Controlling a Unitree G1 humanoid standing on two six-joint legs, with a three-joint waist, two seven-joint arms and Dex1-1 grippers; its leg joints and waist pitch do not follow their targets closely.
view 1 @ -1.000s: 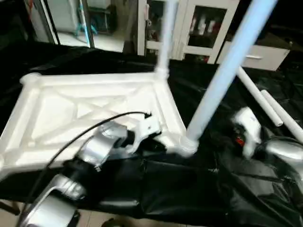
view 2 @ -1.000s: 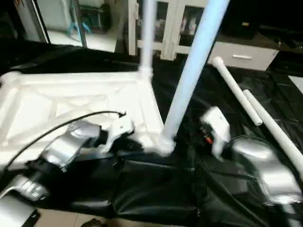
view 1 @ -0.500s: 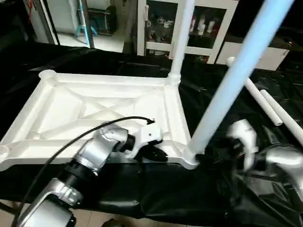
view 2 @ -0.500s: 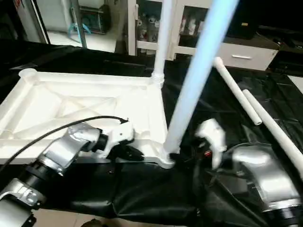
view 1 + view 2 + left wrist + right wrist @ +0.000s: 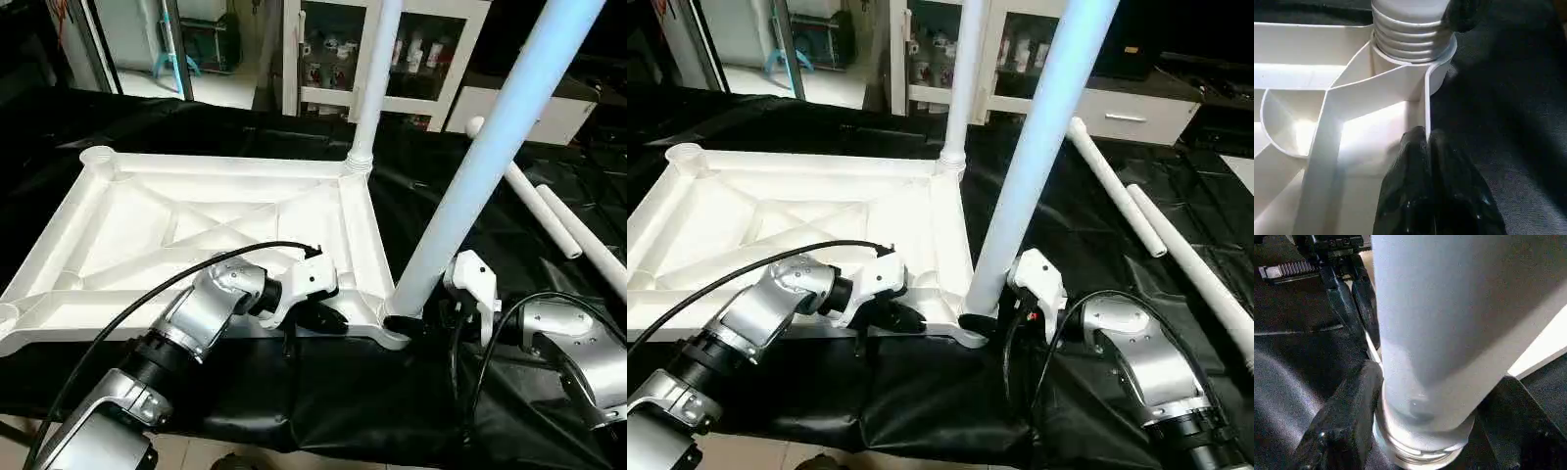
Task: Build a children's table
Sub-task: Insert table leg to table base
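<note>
Table top: your white table top point(image 5: 196, 235) lies upside down on the black-covered desk point(image 5: 323, 392), ribbed X-braced underside facing up, its long near edge toward you.
Standing legs: you have two legs upright in the sockets on your right-hand side. The far leg point(image 5: 372, 78) stands in the far right corner; the near leg point(image 5: 480, 157) rises at a tilt from the near right corner socket point(image 5: 397, 328).
Thread: in the left wrist view you see ribbed thread point(image 5: 1410, 34) of the near leg above the socket rim.
Loose legs: two more white legs point(image 5: 534, 201) lie flat on the desk to your right, side by side, well apart from the table top.
Left end effector: your left end effector point(image 5: 1427, 142) pinches the thin near edge wall of the table top just beside the near right socket; its black fingers point(image 5: 1415, 186) press together on the plastic wall.
Right end effector: your right end effector point(image 5: 1425, 421) clasps the base of the near leg right above the socket, one black finger point(image 5: 1347, 421) on each side of the tube, touching it.
Empty sockets: the far left corner socket point(image 5: 96, 155) is open with no leg in it.
Background: beyond the desk you see white cabinets with glass doors point(image 5: 323, 49).
</note>
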